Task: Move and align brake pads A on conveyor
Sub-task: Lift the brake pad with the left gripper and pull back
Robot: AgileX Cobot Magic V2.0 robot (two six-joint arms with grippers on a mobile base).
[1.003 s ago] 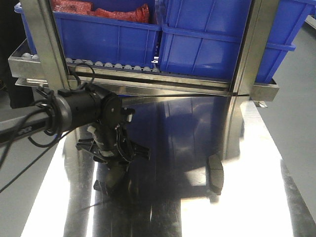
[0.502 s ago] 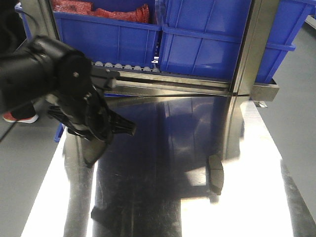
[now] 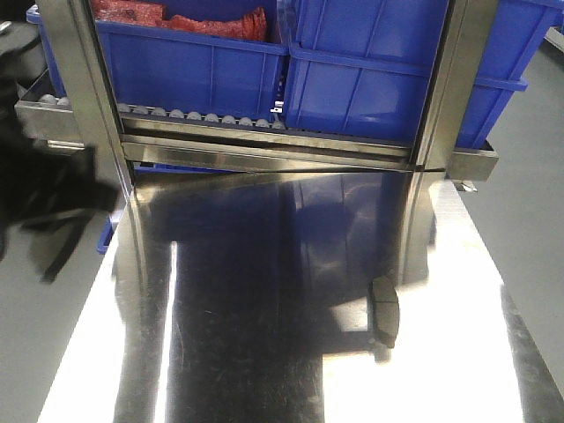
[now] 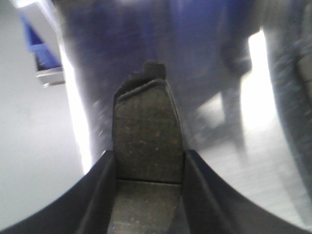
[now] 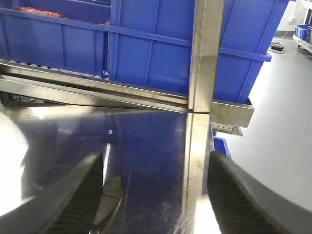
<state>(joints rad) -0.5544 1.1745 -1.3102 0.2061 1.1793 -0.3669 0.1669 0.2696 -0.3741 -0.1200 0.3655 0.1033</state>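
One pad (image 4: 146, 122) is clamped between the left jaws and fills the centre of the left wrist view. Its thin groove crosses low in the frame and a small tab caps its top end, with a blurred, shiny surface behind it.

A second pad (image 3: 384, 310) lies flat on the steel worktop (image 3: 264, 352), low and right of centre in the front view, close to the reflection of an upright post (image 3: 451, 97).

The right wrist view catches a pad (image 5: 111, 195) on the worktop at lower left, just inside the left-hand finger (image 5: 78, 200) of the right jaws, which stand wide apart. It is the same pad.

Blue bins (image 3: 370, 79) sit on a roller rack (image 3: 203, 119) across the top of the front view, one at upper left holding red packets (image 3: 220, 22). A dark, motion-blurred arm (image 3: 44, 203) shows at the left edge, beyond the worktop's side and over grey floor (image 3: 35, 352).
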